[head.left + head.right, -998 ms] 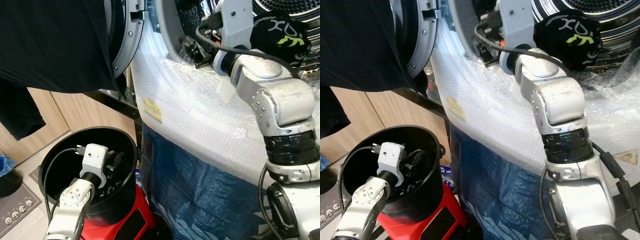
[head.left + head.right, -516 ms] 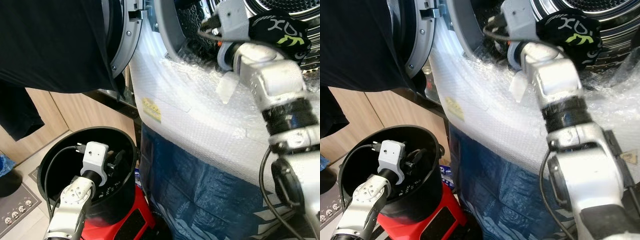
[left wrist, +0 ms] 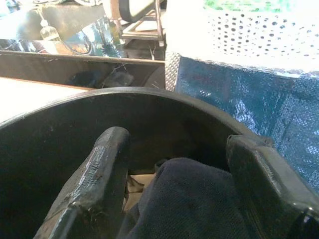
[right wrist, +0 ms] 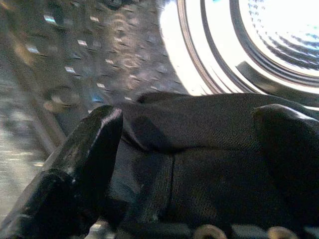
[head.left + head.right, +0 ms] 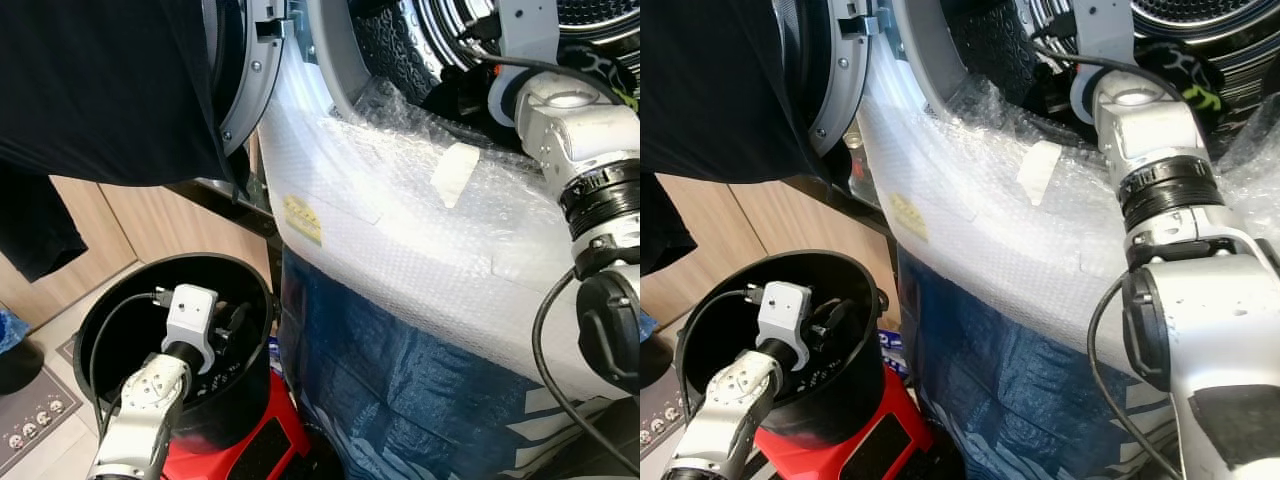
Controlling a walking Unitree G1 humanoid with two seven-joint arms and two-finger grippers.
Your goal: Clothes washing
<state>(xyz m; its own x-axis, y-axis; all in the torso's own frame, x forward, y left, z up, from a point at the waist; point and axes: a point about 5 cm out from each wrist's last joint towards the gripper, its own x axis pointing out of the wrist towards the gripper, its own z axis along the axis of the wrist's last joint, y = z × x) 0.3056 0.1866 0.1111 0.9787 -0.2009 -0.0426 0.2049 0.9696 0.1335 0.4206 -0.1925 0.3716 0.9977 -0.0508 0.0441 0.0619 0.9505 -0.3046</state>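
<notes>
The washer's steel drum (image 5: 1215,18) stands open at the top right. My right arm (image 5: 575,130) reaches into its mouth. A black garment with green print (image 5: 1185,70) lies at the drum's lip behind that wrist. In the right wrist view my right gripper (image 4: 194,117) is open, its fingers wide on either side of the black garment (image 4: 214,164). My left gripper (image 5: 232,325) hangs inside the black bucket (image 5: 262,285). It is open, and a dark cloth (image 3: 199,199) bulges up between its fingers (image 3: 102,169).
The round washer door (image 5: 250,80) is swung open, and a large black cloth (image 5: 100,90) hangs over it. Bubble wrap (image 5: 400,220) and a blue tarp (image 5: 400,380) cover the washer front. The bucket rests on a red stand (image 5: 255,445). Wooden cabinets (image 5: 150,225) stand behind.
My right arm has swung right and reached deeper into the drum mouth. The left gripper has stayed in the bucket.
</notes>
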